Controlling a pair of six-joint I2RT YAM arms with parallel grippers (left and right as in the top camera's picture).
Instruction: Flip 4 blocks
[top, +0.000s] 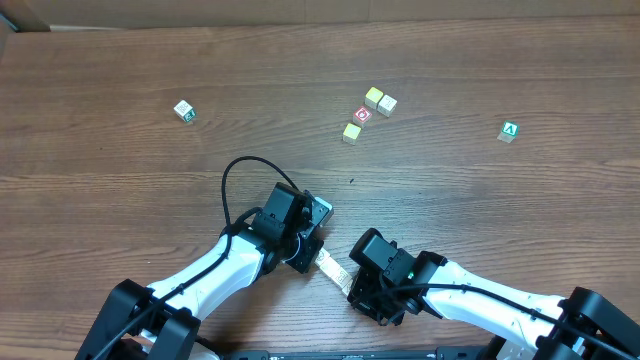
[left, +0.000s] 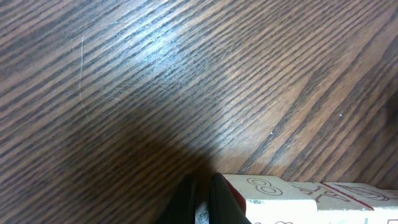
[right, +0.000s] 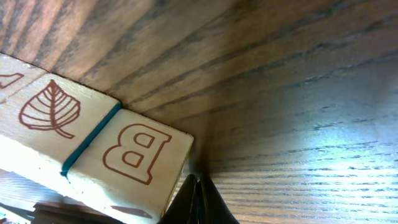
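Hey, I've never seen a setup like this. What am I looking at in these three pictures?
A left arm and a right arm sit at a wooden table. The wide picture looks down from above; the other two come from a camera on each arm's wrist. The left hand and right hand are both shut, gripping nothing. Between them lies a row of blocks; one shows a leaf, one a B. Farther off lie a lone pale block, a pair of blocks, a yellow block, a red-faced cube and a green A cube.
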